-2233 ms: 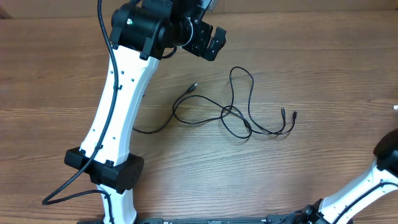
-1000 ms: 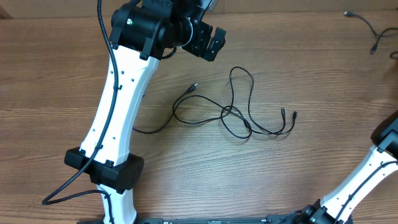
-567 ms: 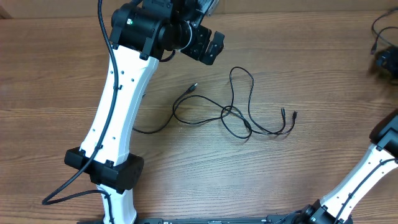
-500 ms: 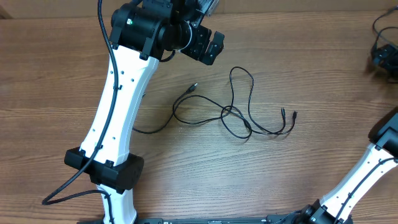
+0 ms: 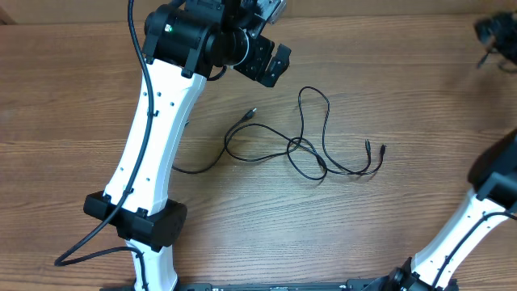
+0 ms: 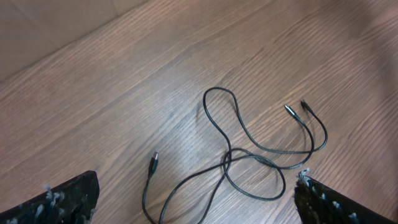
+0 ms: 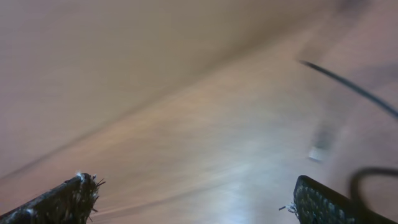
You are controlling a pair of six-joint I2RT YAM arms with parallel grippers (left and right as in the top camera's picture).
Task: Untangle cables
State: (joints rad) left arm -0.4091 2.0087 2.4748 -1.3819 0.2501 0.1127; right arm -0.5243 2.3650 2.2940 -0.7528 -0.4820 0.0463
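I see my left gripper (image 5: 273,61) splayed wide near the far edge, the cables (image 5: 303,145) mid-table (image 5: 420,218) in one loose tangle with three plug ends and open wood around, and my blurred right gripper (image 5: 491,31) likewise splayed at the far-right corner.

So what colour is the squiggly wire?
The cable is black, clearest in the left wrist view.

OVERHEAD: a fixed camera looks straight down on the brown wood-grain table (image 5: 388,234). LEFT WRIST: held well above the surface and tilted down at the thin black tangled cables (image 6: 229,154); the overhead view shares these same cables (image 5: 299,144) at mid-table. RIGHT WRIST: faces the tabletop at a low slant, heavily blurred.
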